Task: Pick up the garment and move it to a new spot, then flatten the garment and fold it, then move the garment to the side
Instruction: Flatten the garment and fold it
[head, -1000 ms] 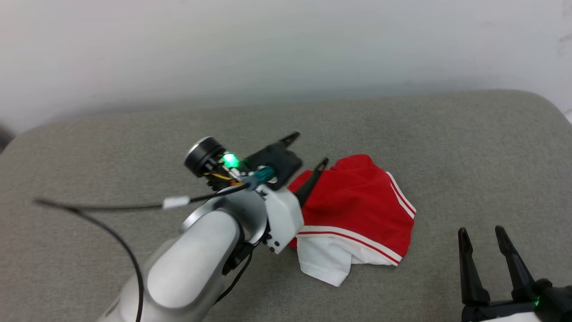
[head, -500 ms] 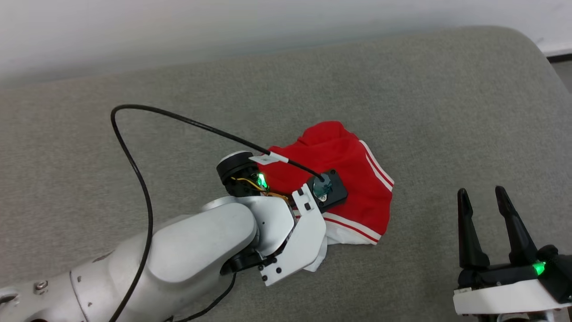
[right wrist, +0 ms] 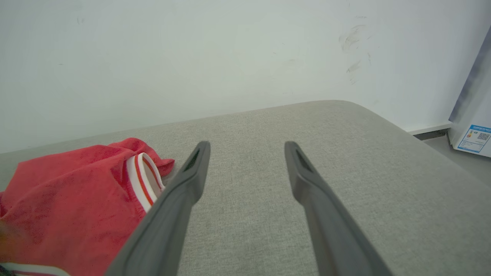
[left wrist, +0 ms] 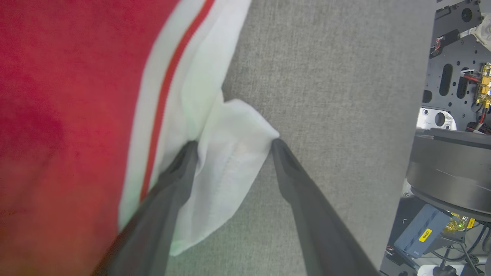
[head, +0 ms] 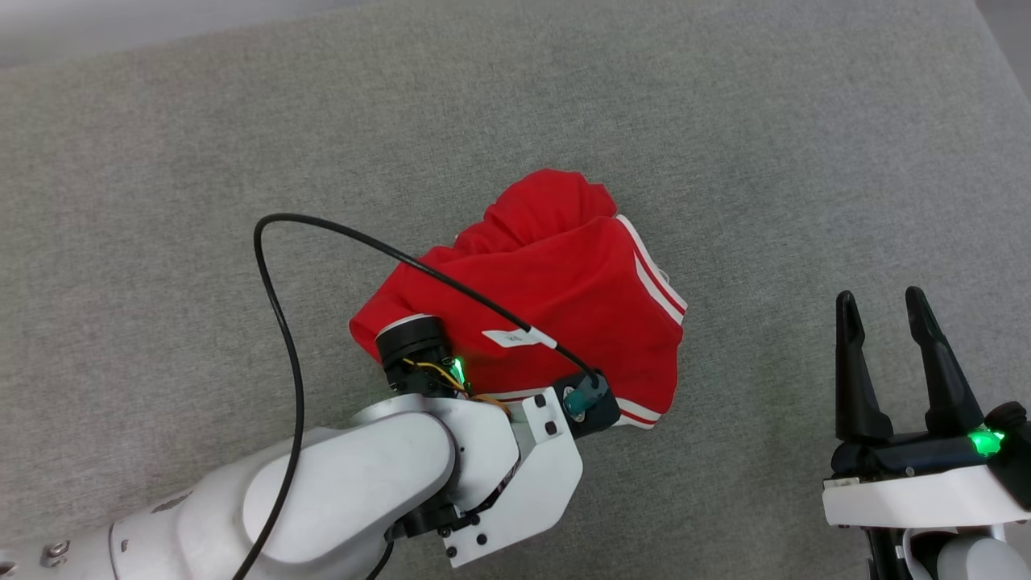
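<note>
On the grey cushion (head: 765,161) the garment (head: 556,274) sits crumpled in a heap near the middle, red side up, with white-and-red striped seams along its right edge. My left arm (head: 346,491) reaches over the heap's near edge, and its black cable (head: 274,322) loops across the red cloth. In the left wrist view the left pincer (left wrist: 234,153) is spread wide with the garment's white sleeve corner (left wrist: 230,161) lying between the fingers. One tip is against the white cloth and the other at the flap's edge; nothing is clamped. The right pincer (head: 879,298) is parked at lower right, well apart from the garment, fingers wide and empty. In the right wrist view it points over bare cushion toward the pale wall (right wrist: 191,57).
</note>
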Robot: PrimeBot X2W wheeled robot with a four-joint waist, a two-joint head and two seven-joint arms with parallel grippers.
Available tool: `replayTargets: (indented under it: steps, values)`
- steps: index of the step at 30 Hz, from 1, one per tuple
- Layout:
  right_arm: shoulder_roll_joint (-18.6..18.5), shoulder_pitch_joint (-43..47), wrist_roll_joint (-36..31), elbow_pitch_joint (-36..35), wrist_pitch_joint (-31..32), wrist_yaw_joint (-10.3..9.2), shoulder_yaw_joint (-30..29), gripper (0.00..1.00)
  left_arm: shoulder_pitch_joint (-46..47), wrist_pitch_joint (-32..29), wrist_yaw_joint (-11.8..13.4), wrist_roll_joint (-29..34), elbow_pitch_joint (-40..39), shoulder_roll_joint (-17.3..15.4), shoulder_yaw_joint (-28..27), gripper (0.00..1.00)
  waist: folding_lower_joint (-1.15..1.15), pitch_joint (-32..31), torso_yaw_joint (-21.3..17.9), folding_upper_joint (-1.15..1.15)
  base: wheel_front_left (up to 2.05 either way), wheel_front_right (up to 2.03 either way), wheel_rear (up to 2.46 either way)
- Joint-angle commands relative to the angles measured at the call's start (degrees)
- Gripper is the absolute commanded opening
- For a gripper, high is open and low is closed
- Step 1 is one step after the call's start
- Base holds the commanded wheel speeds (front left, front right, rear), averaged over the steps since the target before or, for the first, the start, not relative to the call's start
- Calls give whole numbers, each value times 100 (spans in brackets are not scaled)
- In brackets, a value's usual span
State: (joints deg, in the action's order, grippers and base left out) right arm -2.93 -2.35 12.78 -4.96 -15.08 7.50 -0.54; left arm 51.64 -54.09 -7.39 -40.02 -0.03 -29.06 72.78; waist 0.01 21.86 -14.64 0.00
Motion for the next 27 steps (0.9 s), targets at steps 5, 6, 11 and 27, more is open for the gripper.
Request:
replayTargets:
  steps: [5, 6, 11, 27]
  values:
    - [11, -101, 10, 31, -14, -2, -41, 100, -327, -440, 3, -47, -9, -189, 154, 0, -1, 53, 22, 0, 0, 0, 0]
    - [10, -92, -7, 43, -14, -2, -42, 100, -311, -395, 3, -53, -44, -194, 153, 0, -1, 23, 44, 0, 0, 0, 0]
    - [9, 72, -74, 82, -14, -2, -83, 100, 11, 552, 2, -164, -36, -106, 75, 0, -1, -279, 222, 0, 0, 0, 0]
    - [9, 571, -338, 57, -14, -2, -149, 100, -203, 2254, 33, -742, 482, -1710, -158, 0, -1, -1230, 1117, 0, 0, 0, 0]
